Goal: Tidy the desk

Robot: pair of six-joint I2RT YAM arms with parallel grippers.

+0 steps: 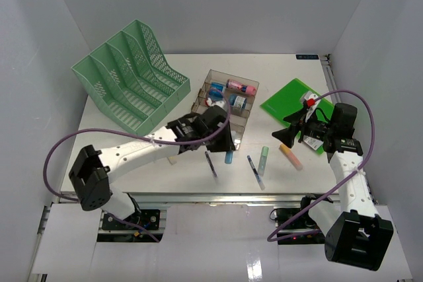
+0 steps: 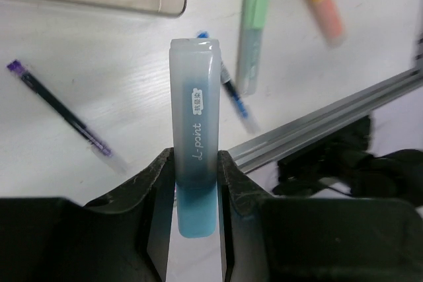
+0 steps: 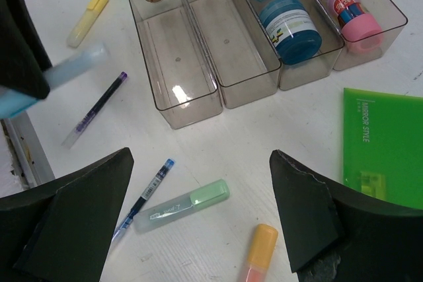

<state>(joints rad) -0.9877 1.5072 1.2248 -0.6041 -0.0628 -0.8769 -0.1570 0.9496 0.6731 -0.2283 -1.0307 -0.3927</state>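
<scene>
White desk [image 1: 277, 70] holds scattered pens [image 3: 96, 110] beside a smoky tray [image 3: 192, 113] (left claw [image 2: 196, 163] clamped on blue highlighter [image 2: 195, 110], right claw [image 3: 199, 156] apart).

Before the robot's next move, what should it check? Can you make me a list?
1. The left jaws shut on the blue highlighter: ok.
2. Grip at its middle: not ok, held near one end.
3. Free slot in the tray: ok, two are empty.
4. The right jaws open, holding nothing: ok.
5. The right jaws apart from the tray: ok.
6. Highlighter lifted off the desk: ok.
</scene>
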